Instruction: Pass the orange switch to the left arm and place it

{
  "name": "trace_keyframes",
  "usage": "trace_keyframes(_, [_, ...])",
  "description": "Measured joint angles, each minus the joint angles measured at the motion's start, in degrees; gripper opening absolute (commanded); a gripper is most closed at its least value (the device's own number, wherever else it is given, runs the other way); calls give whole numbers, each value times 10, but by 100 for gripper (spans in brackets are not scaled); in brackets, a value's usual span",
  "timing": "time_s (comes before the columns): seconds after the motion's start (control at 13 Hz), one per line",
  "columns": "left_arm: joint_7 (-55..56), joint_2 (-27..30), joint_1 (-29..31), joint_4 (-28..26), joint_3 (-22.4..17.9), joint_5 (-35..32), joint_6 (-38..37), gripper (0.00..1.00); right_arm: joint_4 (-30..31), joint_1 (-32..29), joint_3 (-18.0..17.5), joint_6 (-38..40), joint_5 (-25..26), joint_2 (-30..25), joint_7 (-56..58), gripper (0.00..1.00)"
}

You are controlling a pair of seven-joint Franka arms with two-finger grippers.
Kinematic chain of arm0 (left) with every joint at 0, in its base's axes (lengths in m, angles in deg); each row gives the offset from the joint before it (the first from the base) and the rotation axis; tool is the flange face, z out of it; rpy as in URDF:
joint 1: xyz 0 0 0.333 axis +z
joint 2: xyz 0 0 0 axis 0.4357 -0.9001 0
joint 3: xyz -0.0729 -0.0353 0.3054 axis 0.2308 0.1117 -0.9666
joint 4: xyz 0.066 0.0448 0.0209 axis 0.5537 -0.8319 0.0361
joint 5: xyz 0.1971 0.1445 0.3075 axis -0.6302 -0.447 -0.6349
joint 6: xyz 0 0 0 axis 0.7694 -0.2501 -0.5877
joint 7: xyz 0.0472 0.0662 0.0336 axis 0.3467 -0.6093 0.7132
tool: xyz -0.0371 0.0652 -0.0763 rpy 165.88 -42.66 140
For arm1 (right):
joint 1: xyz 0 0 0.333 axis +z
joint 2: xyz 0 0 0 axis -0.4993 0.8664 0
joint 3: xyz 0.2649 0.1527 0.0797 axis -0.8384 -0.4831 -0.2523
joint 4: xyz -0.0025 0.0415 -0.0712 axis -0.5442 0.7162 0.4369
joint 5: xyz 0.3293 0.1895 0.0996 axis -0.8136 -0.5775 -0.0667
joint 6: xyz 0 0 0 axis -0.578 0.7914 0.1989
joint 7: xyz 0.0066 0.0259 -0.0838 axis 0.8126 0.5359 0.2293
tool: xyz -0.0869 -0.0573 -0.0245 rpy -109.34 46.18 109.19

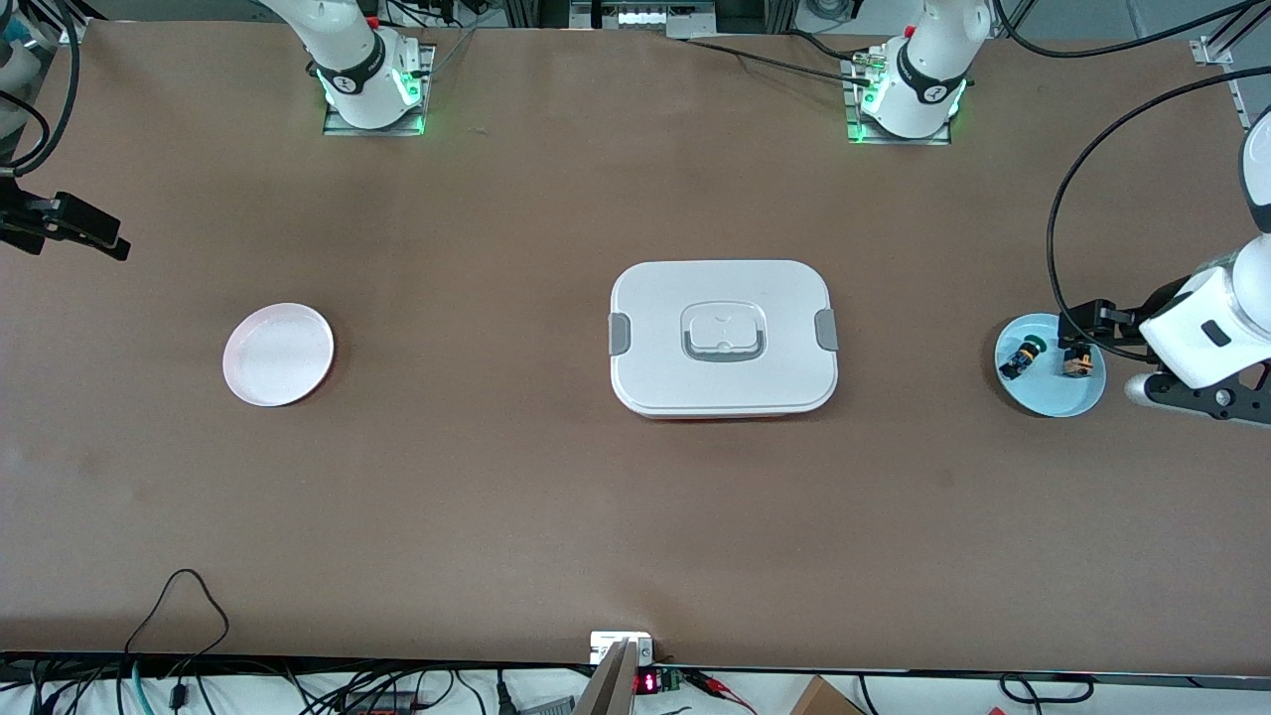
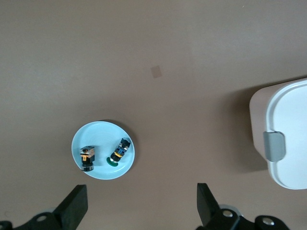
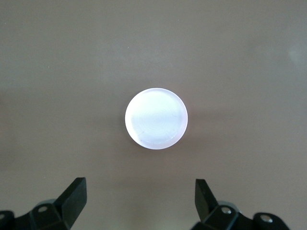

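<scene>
Left gripper, jaws spread above the blue plate, should keep withdrawing, leaving the orange switch placed beside its green-capped neighbour; right gripper waits open.

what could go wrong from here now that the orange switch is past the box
1. The orange switch shares the blue plate with a green-capped part lying close beside it; the open left end effector could bump either one if it came back down.
2. The box sits between the blue plate and the pink plate, so a low, straight move back could hit its lid.
</scene>
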Motion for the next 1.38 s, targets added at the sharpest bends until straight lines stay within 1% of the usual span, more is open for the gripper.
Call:
trace_keyframes(0.31, [26,20,-1,0,17,6,-24,100,0,0,0,0,0,0,0,100])
trace_keyframes(0.54, [75,36,-6,0,37,7,-37,100,0,0,0,-1,1,0,0,100])
trace_keyframes(0.77, [91,58,-15,-12,31,7,-38,100,-1,0,0,-2,2,0,0,100])
trace_keyframes(0.85, [92,72,-20,-27,18,11,-35,100,-2,0,0,-2,2,0,0,100])
trace_keyframes(0.92, [92,92,-30,-54,-3,25,-26,100,-2,0,0,-2,2,0,0,100])
trace_keyframes(1.08, [92,145,-54,-135,-52,52,15,100,-3,0,0,-2,2,0,0,100])
trace_keyframes(1.23, [92,195,-65,-214,-78,64,54,100,-3,0,0,-2,2,0,0,100])
trace_keyframes(1.31, [92,213,-73,-243,-90,71,68,100,-3,0,0,-2,2,0,0,100])
trace_keyframes(1.38, [92,225,-91,-262,-115,81,77,100,-4,0,0,-2,2,0,0,100])
